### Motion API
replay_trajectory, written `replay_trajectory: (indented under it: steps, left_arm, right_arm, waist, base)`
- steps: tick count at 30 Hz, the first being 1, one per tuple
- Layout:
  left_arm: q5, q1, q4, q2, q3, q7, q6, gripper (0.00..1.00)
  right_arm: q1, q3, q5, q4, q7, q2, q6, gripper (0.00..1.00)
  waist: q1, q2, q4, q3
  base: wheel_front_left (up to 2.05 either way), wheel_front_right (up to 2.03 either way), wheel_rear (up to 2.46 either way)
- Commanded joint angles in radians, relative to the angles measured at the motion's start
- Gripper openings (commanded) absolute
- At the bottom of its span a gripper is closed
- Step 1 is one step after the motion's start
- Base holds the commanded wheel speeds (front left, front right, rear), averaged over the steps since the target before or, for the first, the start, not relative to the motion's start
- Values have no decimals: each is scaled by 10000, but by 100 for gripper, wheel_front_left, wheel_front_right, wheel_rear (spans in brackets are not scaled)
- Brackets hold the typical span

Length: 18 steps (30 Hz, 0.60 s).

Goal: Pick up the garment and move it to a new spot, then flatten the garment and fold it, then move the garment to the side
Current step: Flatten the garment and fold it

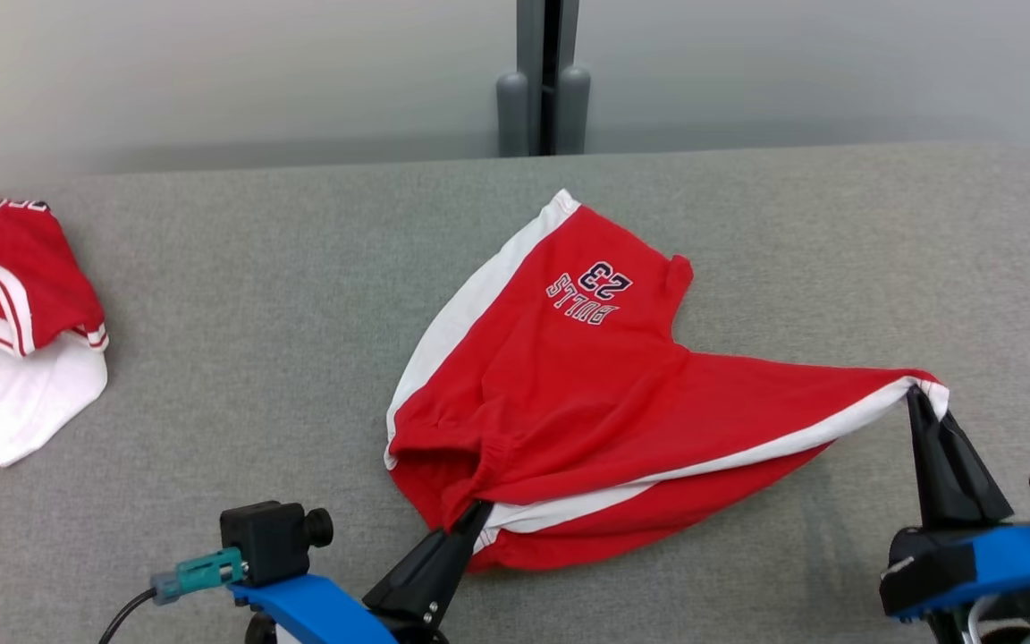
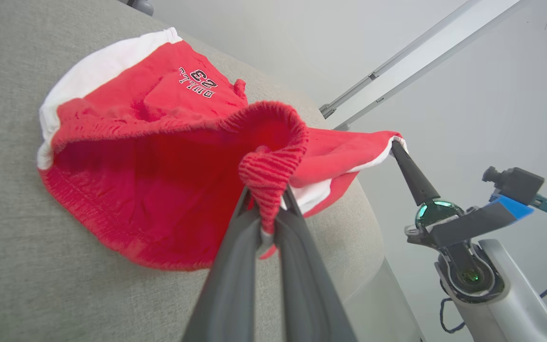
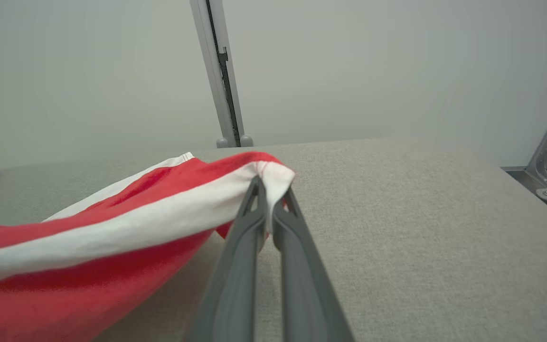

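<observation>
Your garment point(image 1: 569, 402), red shorts with white side stripes and "BULLS 23" printed on one leg, lay near the middle of the grey desk point(image 1: 256, 295), partly lifted and stretched between your two arms. Your left end effector point(image 1: 477, 510) was pressed together on the ribbed red waistband at the near edge. In the left wrist view, the fabric was bunched between its fingers. Your right end effector point(image 1: 917, 398) was pinching the white-striped corner on the right side, holding it raised off the desk so the cloth ran taut to it. The leg with the print rested flat on the desk. A second red-and-white garment point(image 1: 14, 313) sat crumpled at the left of the desk, well apart from the shorts.
</observation>
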Motion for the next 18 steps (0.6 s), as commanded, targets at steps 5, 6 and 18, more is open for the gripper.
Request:
replay_trajectory:
  steps: [5,6,18]
  left_arm:
    - [-538,-533,729,-588,245,-58,2,0]
    - [-595,-693,925,-716,270,-65,-26,0]
    - [-2512,-2455,3262,-2737,1500,-436,-185,0]
  right_arm:
    - [-1541,245,-557,917,389,-10,1,0]
    - [-1976,278,-701,1177,456,-12,1,0]
    - [-7306,1373,-1453,5417,1240,-821,1,0]
  waist:
    - [2,-1,473,849]
    - [2,-1,564,1035]
    - [2,-1,1895,2564]
  base:
    - [0,0,0]
    - [0,0,0]
    - [0,0,0]
